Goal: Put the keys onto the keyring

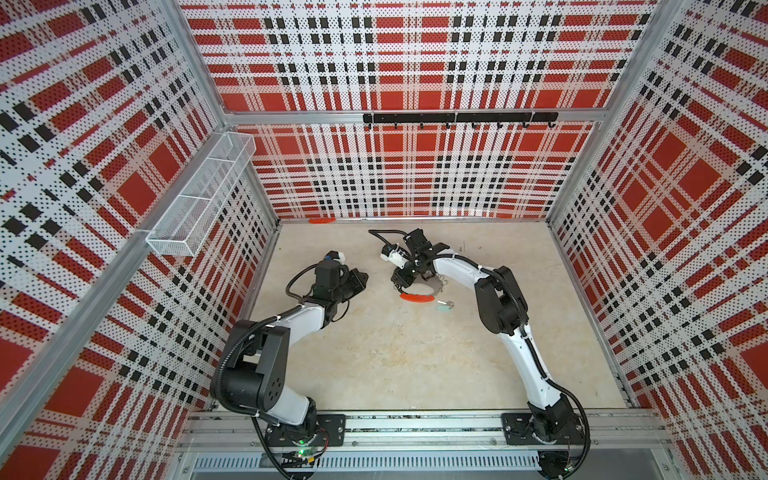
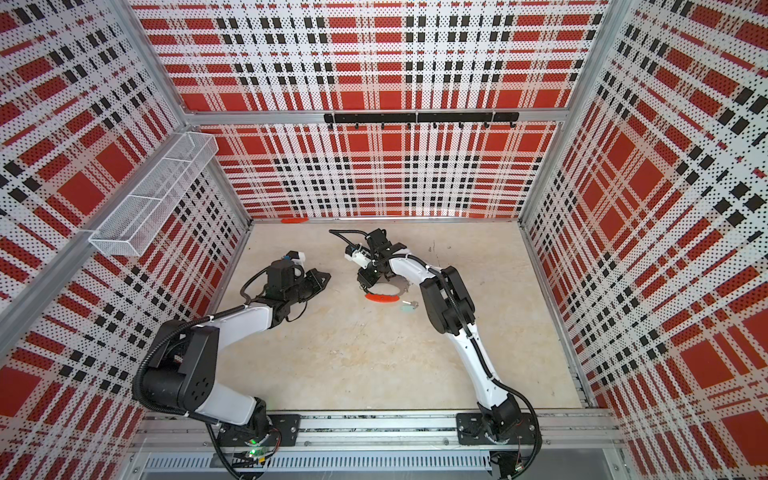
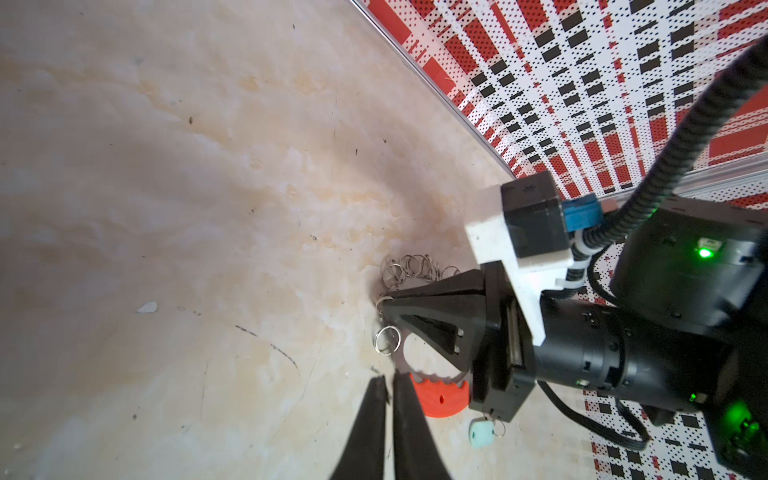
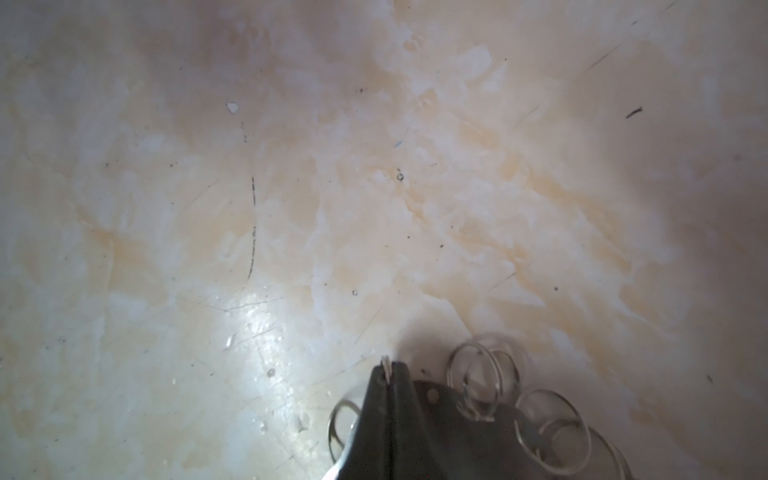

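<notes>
The keyring (image 1: 417, 297) (image 2: 382, 298) lies flat on the beige floor: a dark grey ring (image 3: 405, 358) with an orange-red arc (image 3: 440, 400) and several silver wire clips (image 4: 482, 382) on its rim. My right gripper (image 4: 387, 370) (image 3: 382, 301) points down at the ring's left rim, shut on one wire clip; a silver sliver shows between its tips. The keys (image 1: 444, 306) (image 2: 408, 308), with their mint tag (image 3: 481, 432), lie on the floor just right of the orange arc. My left gripper (image 3: 390, 377) (image 1: 361, 276) is shut and empty, a short way left of the ring.
A small orange-red strip (image 1: 322, 220) lies at the foot of the back wall. A white wire basket (image 1: 199, 195) hangs on the left wall and a black hook rail (image 1: 459, 118) on the back wall. Plaid walls enclose the floor.
</notes>
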### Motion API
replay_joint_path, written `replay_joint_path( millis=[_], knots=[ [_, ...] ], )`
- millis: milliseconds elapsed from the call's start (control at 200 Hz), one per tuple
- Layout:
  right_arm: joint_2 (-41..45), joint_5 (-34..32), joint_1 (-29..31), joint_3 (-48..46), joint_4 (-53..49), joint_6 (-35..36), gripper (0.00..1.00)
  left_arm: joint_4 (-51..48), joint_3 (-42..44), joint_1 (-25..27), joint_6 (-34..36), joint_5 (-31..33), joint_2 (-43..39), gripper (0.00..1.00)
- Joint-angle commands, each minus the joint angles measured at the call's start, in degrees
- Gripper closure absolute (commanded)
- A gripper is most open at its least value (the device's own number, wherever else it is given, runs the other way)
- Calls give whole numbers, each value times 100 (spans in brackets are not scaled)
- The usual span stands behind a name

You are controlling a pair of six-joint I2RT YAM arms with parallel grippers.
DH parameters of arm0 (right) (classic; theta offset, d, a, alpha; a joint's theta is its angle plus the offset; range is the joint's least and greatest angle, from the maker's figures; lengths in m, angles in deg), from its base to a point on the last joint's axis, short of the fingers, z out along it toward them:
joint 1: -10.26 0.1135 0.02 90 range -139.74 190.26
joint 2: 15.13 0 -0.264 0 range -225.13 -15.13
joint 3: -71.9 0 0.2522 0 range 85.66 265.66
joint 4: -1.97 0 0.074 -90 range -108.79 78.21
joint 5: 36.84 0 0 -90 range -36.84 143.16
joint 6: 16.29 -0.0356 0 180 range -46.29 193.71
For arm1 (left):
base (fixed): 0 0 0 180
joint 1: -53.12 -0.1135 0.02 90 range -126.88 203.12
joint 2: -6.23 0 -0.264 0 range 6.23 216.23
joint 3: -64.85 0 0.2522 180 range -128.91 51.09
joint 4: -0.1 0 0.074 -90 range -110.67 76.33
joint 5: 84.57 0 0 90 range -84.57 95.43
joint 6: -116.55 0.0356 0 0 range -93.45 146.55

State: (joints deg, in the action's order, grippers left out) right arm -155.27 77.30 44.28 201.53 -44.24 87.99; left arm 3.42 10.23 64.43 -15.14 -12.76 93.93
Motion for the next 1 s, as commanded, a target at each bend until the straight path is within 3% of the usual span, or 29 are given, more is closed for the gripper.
replay_joint_path(
  millis=[0, 336, 581, 742, 997],
  knots=[
    [769, 32, 30, -250, 340, -43, 100, -29, -267, 29, 216, -87, 12, 88],
    [3081, 303, -283, -1853, 2025, -840, 100, -40, -1421, 234, 604, -696, -82, 82],
    [4587, 654, -719, -3290, 4466, -2335, 100, -740, -3131, 531, 797, -992, 35, 80],
    [4878, 984, -809, -3721, 5901, -3296, 100, -998, -3876, 750, 904, -1152, 62, 77],
    [4827, 1514, -875, -4028, 7489, -4556, 100, -850, -4172, 1110, 984, -1511, 87, 73]
  ],
)
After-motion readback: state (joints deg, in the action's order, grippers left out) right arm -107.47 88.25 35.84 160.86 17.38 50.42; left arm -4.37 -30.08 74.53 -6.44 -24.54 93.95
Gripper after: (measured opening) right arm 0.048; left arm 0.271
